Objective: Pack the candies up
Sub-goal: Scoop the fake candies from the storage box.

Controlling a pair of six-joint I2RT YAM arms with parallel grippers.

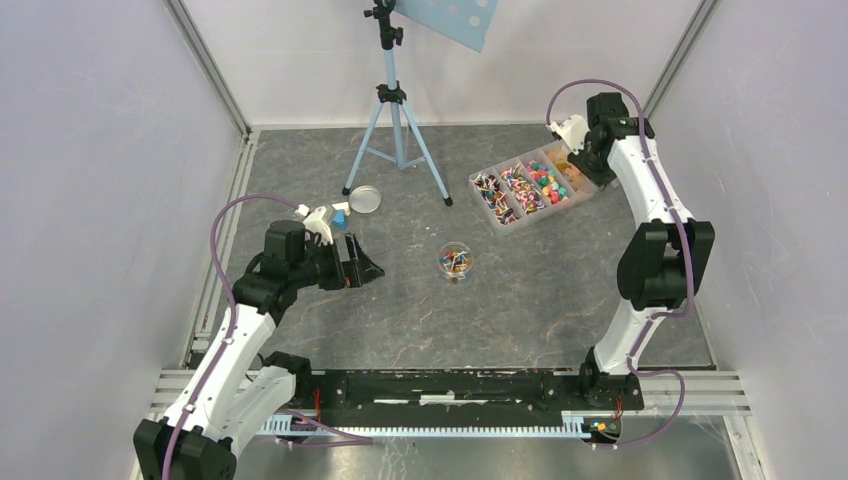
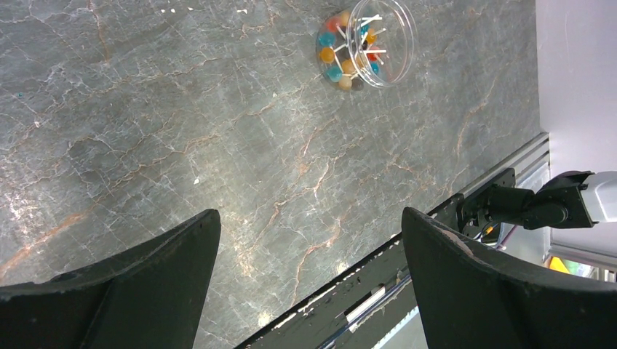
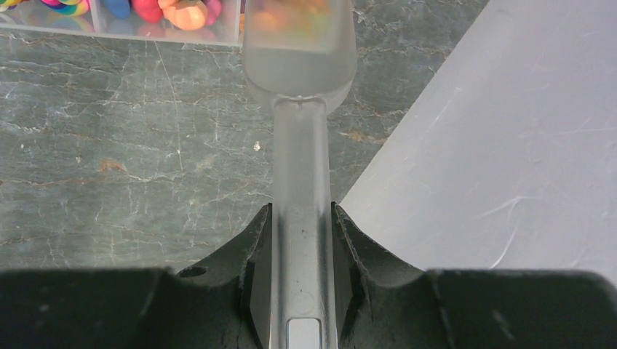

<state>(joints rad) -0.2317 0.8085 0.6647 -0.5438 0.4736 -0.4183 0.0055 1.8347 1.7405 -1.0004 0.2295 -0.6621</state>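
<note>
The candies [image 1: 528,185] lie sorted in a clear divided box [image 1: 479,199] at the back right; its near wall with a few sweets shows in the right wrist view [image 3: 182,13]. A small clear jar [image 1: 455,261] at mid-table holds more candies and shows in the left wrist view [image 2: 367,42]. My right gripper [image 3: 300,211] is shut on the handle of a clear plastic scoop [image 3: 298,58], whose bowl sits at the box's right end. My left gripper [image 2: 309,233] is open and empty, left of the jar [image 1: 362,268].
A round silver lid [image 1: 363,199] lies at the back left beside a light blue tripod [image 1: 398,130]. Pale walls enclose the table on three sides; the right wall [image 3: 509,145] is close to the scoop. A rail [image 1: 450,385] runs along the near edge.
</note>
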